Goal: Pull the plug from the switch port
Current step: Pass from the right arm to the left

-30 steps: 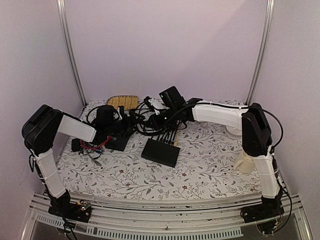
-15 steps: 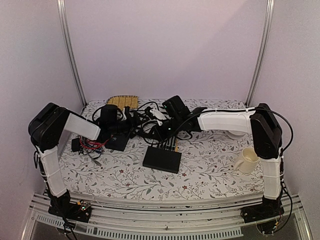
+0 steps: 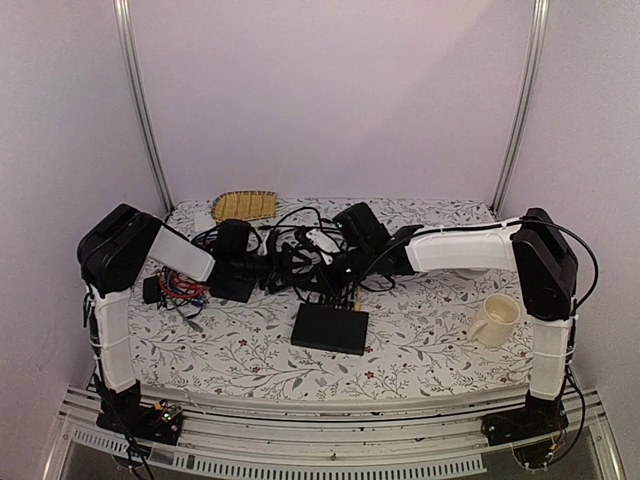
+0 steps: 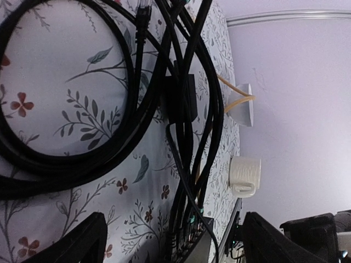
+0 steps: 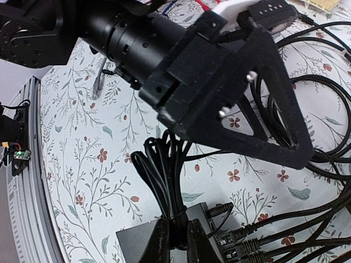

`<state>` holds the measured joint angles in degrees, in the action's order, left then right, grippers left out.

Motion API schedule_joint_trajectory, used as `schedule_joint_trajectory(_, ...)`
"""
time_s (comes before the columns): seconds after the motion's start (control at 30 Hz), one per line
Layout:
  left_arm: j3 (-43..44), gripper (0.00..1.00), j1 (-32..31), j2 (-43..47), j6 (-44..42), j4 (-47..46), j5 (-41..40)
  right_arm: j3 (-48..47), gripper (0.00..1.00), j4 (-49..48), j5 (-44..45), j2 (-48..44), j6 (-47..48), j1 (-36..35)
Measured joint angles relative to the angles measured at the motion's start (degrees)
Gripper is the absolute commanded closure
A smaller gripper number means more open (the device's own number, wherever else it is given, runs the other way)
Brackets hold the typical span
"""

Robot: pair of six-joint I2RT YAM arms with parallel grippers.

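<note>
Right wrist view: the right gripper (image 5: 177,229) is pinched tight on a bundle of black cables (image 5: 167,181) just above the switch (image 5: 140,249). Bare flowered tablecloth (image 5: 82,164) lies open toward the table's near edge. Just beyond, the left gripper (image 4: 174,230) stands wide over more cable loops, crowding the far side. A mug (image 3: 497,318) sits well apart at the right. The switch is a flat matte-black box mid-table, with plugs (image 5: 244,247) seated along its far edge.
</note>
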<state>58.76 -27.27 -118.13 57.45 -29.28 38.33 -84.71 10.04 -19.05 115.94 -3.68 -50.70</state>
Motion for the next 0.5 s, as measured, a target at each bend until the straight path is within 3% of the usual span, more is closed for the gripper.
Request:
schedule_joint_trajectory(0.17, 3.9, 0.19, -0.5, -1.6, -1.8, 2.1, 2.7, 0.8, 0.99, -0.8, -0.6, -0.9, 0.2, -0.4)
schedule_joint_trajectory(0.5, 5.3, 0.46, -1.6, -2.9, -4.4, 5.1, 6.1, 2.9, 0.99, -2.8, -1.0, -1.6, 0.3, -1.1)
